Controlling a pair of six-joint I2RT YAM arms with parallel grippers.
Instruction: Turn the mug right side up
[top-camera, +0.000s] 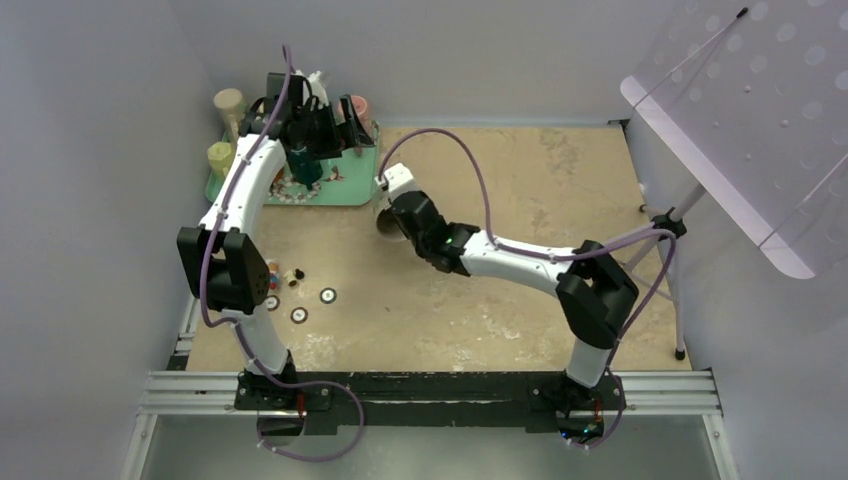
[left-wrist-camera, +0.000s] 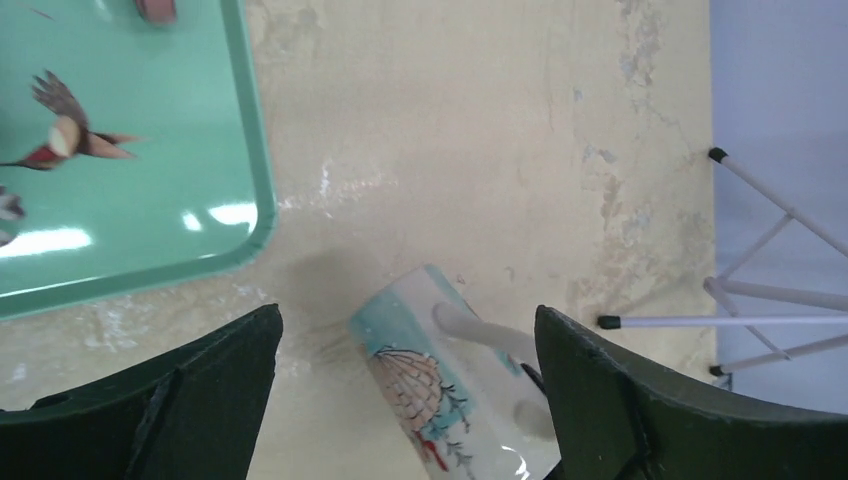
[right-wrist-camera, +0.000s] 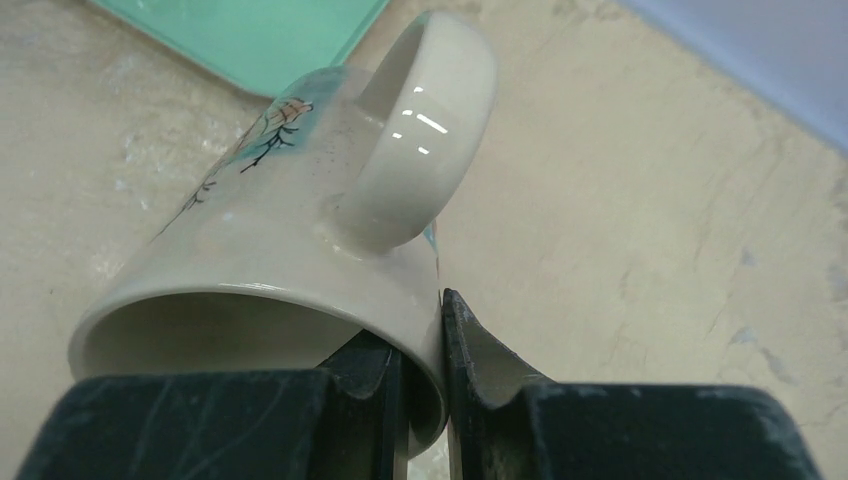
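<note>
Tray (top-camera: 352, 192) rim just beside mug (top-camera: 386, 224), far-left side. Left gripper (top-camera: 303, 172) hangs above tray, jaws wide. Right gripper (right-wrist-camera: 421, 352) fills mug's near rim. Right of mug: bare table (top-camera: 540, 190), open passage. Stand legs (top-camera: 679, 300) well right. Small discs (top-camera: 300, 314) near-left.

Cream ceramic mug (right-wrist-camera: 280, 250): we see teal bands and a brown-orange drawing.
Mint-green plastic tray (left-wrist-camera: 160, 90): upper left of our left wrist view, printed brown-red bird (left-wrist-camera: 70, 140).
Beige tabletop (left-wrist-camera: 450, 150): mottled paler patches.

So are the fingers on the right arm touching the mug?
Touching. The right wrist view shows the right arm's fingers pinching the rim of the mug, one inside and one outside.
</note>
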